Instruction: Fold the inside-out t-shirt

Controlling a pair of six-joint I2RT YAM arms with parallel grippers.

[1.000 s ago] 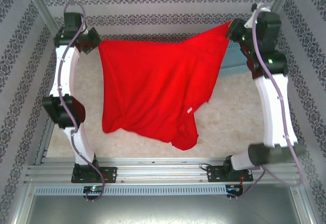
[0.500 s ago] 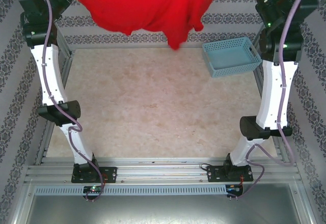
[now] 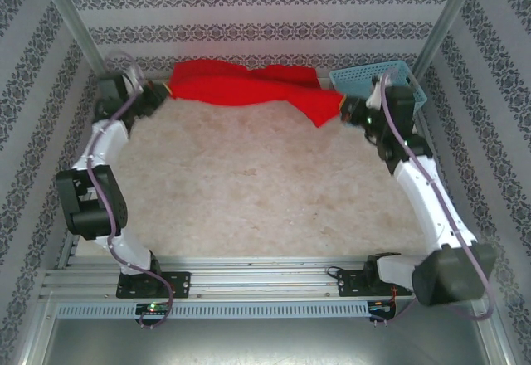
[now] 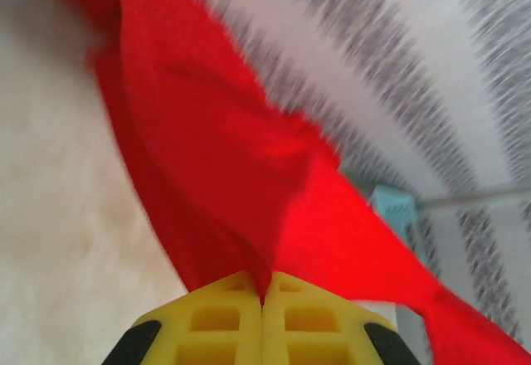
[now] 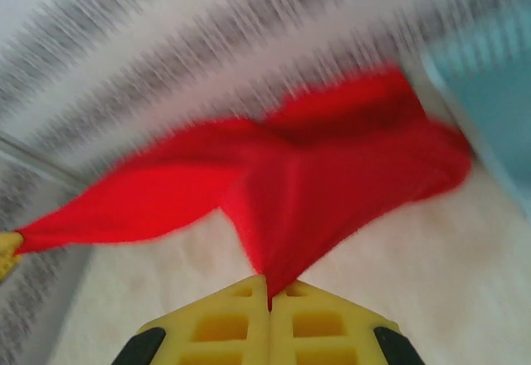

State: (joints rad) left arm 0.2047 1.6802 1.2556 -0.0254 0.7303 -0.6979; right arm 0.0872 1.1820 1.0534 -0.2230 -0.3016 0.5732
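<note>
Clamped tight in the right gripper [image 5: 268, 282], yellow fingers pressed together on a pinch of the red t-shirt [image 5: 332, 174]. Stretched leftward, blurred, over the beige table [image 5: 431, 282]. Near the light blue basket [image 5: 494, 99] at right.

The t-shirt [image 3: 249, 90] was soft, matt red cloth, heavily creased. The table [image 3: 265, 191] top presented a smooth, pale, mottled surface of low sheen. The basket [image 3: 400, 73] was light blue perforated plastic. The left gripper [image 4: 262, 299] was yellow moulded plastic, matt. The near-edge rails [image 3: 265, 280] were bare ribbed metal.
</note>
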